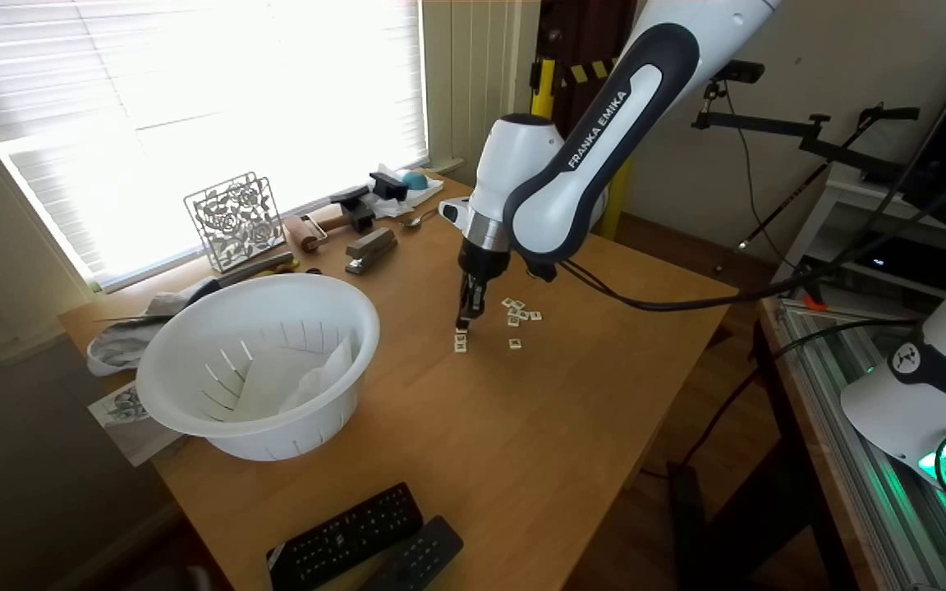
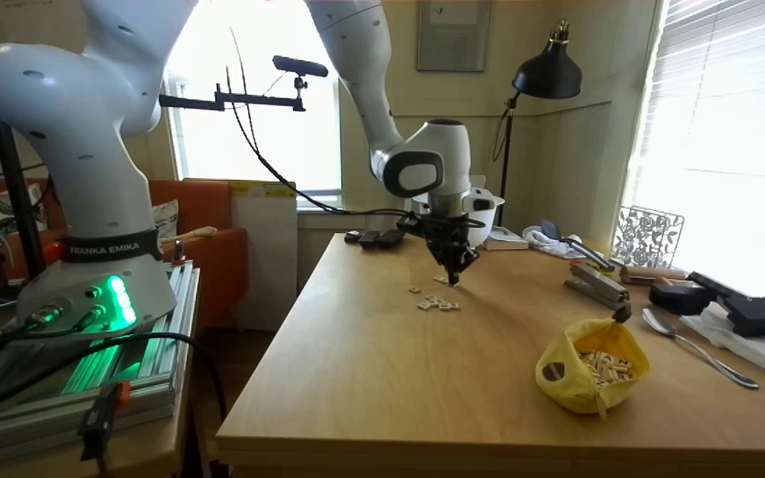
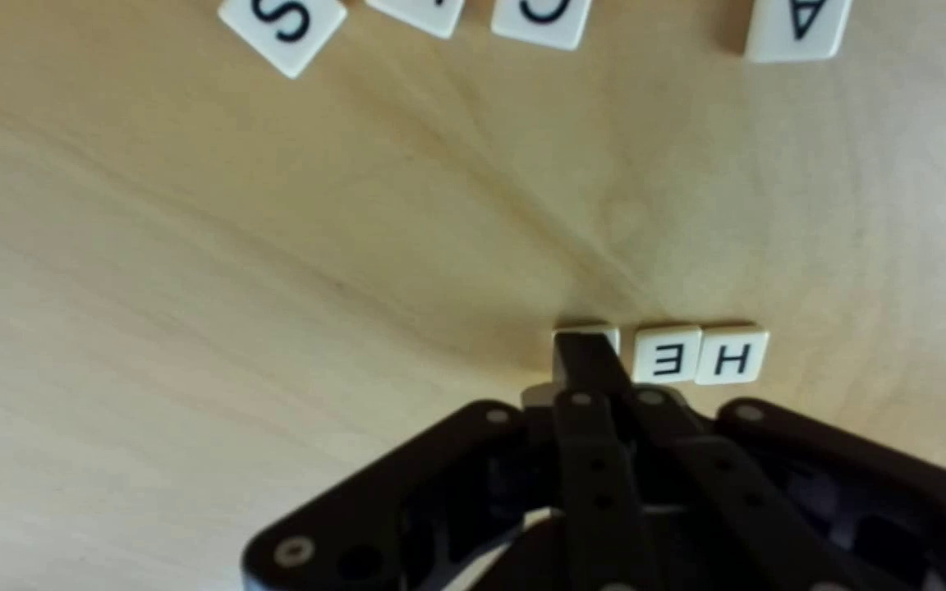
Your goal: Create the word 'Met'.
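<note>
A short row of white letter tiles lies on the table in the wrist view: an H tile [image 3: 732, 355] and an E tile [image 3: 668, 355] touch side by side. Just left of them, across a narrow gap, a third tile [image 3: 611, 337] is mostly covered by my gripper [image 3: 592, 357]. Its letter is hidden. My fingers are shut with their tips over or against that tile; none is seen between them. Loose tiles include an S tile [image 3: 284, 29], a C tile [image 3: 543, 16] and an A tile [image 3: 797, 29]. The word 'Met' is not readable in any view.
A white bowl [image 1: 309, 427] stands on the table near the window side, with black remotes [image 1: 350, 533] at the near end. A yellow pouch [image 2: 568, 392] holds many tiles. A stapler [image 2: 598, 285] and a spoon [image 2: 708, 358] lie along the window side.
</note>
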`<state>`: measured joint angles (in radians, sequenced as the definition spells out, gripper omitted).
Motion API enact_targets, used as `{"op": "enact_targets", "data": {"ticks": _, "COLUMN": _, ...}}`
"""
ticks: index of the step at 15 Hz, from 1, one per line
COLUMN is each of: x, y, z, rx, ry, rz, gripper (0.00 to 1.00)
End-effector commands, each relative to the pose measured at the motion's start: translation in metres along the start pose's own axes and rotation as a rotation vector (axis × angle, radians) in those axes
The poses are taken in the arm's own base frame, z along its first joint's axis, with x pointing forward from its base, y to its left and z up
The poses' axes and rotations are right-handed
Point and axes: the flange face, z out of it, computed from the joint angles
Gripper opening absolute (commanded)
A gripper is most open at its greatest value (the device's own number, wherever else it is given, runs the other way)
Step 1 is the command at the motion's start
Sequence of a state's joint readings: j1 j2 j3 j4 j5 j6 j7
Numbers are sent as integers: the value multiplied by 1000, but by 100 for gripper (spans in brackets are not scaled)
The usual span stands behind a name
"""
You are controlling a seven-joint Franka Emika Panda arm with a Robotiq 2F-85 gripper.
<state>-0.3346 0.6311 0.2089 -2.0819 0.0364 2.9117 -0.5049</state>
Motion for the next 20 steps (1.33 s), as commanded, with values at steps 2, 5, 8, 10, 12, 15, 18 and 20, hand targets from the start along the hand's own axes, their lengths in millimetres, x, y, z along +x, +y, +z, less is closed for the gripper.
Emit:
{"op": "enact_targets", "data": {"ticks": 2, "x": -8, "y": -9, "z": 9, "rx": 8, "ry": -28, "rz": 33, "gripper": 0}}
{"op": "enact_targets", "data": {"ticks": 5, "x": -9, "y": -12, "z": 10, "rx": 4, "ry": -34, "rz": 49, "gripper": 0}}
{"op": "enact_targets", "data": {"ticks": 8, "x": -9, "y": -15, "z": 10, "rx": 3, "ry": -36, "rz": 64, "gripper": 0}}
{"op": "enact_targets", "data": {"ticks": 10, "x": -8, "y": -15, "z": 10, "rx": -1, "ry": -38, "rz": 74, "gripper": 0}}
{"op": "enact_targets", "data": {"ticks": 12, "x": -8, "y": -16, "z": 10, "rx": -6, "ry": -39, "rz": 80, "gripper": 0}}
{"op": "enact_targets", "data": {"ticks": 15, "x": -6, "y": -16, "z": 8, "rx": -13, "ry": -37, "rz": 80, "gripper": 0}}
{"op": "enact_targets", "data": {"ticks": 18, "x": -3, "y": -17, "z": 4, "rx": -18, "ry": -31, "rz": 79, "gripper": 0}}
{"op": "enact_targets", "data": {"ticks": 20, "x": -1, "y": -19, "z": 1, "rx": -19, "ry": -26, "rz": 73, "gripper": 0}}
